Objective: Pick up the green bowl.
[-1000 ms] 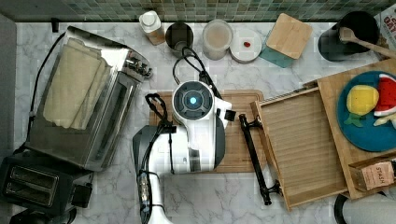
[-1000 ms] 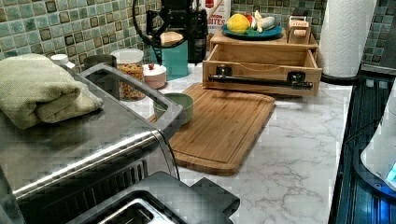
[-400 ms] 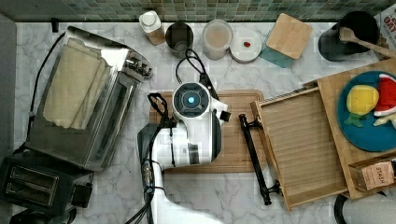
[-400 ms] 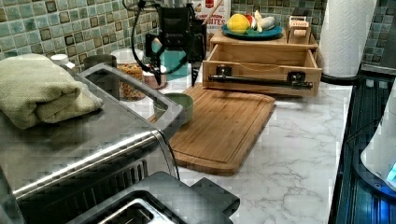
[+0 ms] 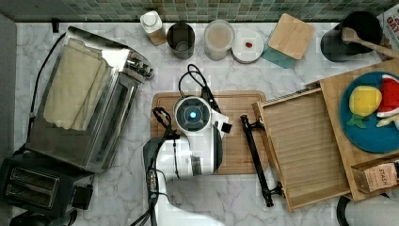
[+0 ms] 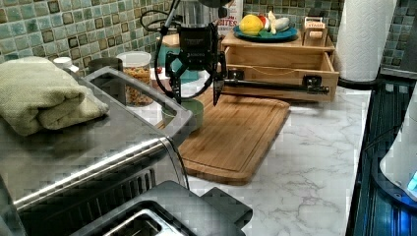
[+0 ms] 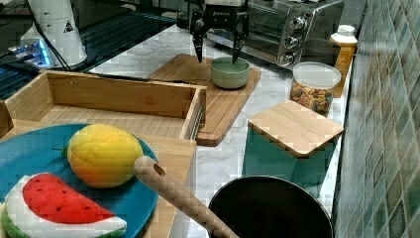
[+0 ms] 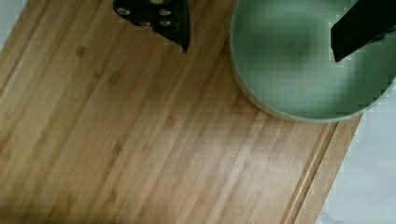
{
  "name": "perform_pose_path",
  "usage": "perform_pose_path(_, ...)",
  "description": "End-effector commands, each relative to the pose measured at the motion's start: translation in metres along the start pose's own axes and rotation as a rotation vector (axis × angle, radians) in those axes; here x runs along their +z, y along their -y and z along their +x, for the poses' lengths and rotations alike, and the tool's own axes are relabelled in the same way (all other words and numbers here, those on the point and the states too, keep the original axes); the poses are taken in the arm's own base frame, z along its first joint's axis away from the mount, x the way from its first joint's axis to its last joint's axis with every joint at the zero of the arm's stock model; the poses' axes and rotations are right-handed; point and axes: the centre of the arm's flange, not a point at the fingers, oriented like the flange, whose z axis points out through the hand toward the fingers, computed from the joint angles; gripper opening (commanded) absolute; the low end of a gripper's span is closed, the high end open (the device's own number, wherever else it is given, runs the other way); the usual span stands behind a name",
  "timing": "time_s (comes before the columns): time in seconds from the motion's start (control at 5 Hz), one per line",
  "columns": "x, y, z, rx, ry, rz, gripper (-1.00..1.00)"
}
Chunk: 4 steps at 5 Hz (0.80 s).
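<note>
Straddling green bowl rim (gripper)

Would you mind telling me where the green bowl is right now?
In the right view, the green bowl sits at the cutting board's far right corner, beneath the open pincer.

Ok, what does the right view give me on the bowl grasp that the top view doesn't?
Right view: the green bowl from the side, with the open claw above it, one fingertip over the bowl, the other outside its rim. Top view: the arm from above, and the layout, with the toaster oven on the top view's left of the cutting board and the drawer on the top view's right. Both: board, toaster oven, drawer and the blue plate of toy fruit.
</note>
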Motion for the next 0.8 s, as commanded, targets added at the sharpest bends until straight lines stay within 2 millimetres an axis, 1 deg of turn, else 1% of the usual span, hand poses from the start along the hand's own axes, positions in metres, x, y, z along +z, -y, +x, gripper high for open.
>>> perform_pose_path(0.2, 0.0189, -0.0151, 0.0109, -0.053, -0.019, 0.025, 1.0)
perform_pose_path(0.4, 0.0226, -0.0177, 0.0127, -0.066, 0.005, 0.044, 1.0)
perform_pose_path(0.6, 0.026, -0.018, 0.0103, -0.056, 0.005, 0.057, 1.0)
perform_pose_path(0.8, 0.0226, -0.0181, 0.0076, -0.021, 0.0, 0.07, -0.33)
